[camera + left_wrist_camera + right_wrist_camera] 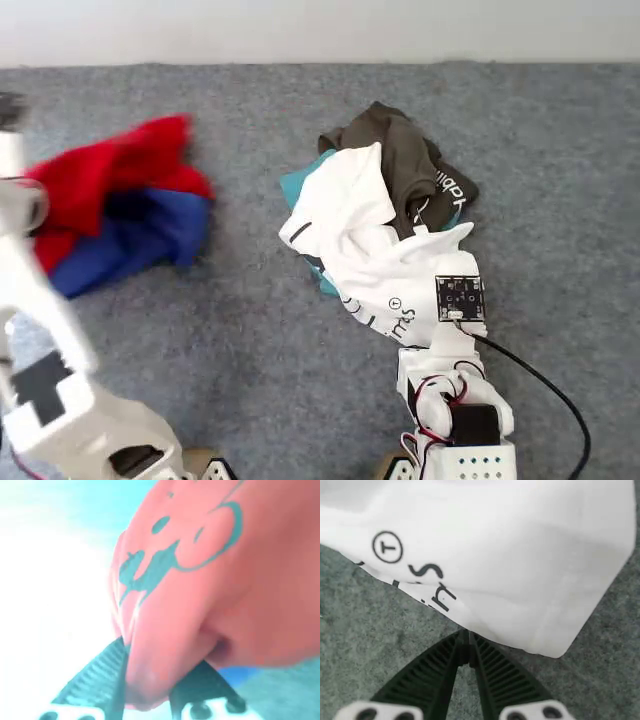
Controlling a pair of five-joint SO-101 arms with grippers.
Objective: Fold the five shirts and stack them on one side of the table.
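Left jaws pinch red shirt [200,605]; right jaws' tips touch white shirt [520,555].

Left gripper [156,672]: fingers clamped on red shirt [215,580]. Right gripper [465,639]: fingers pressed together, pointing down.

The white shirt [352,212] covers most of the teal shirt [298,184].

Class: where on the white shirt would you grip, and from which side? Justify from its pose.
Probably the white shirt's near hem, coming from the right arm's side. That edge lies flat and free on the table, while the far part is bunched up with the brown shirt and teal shirt.
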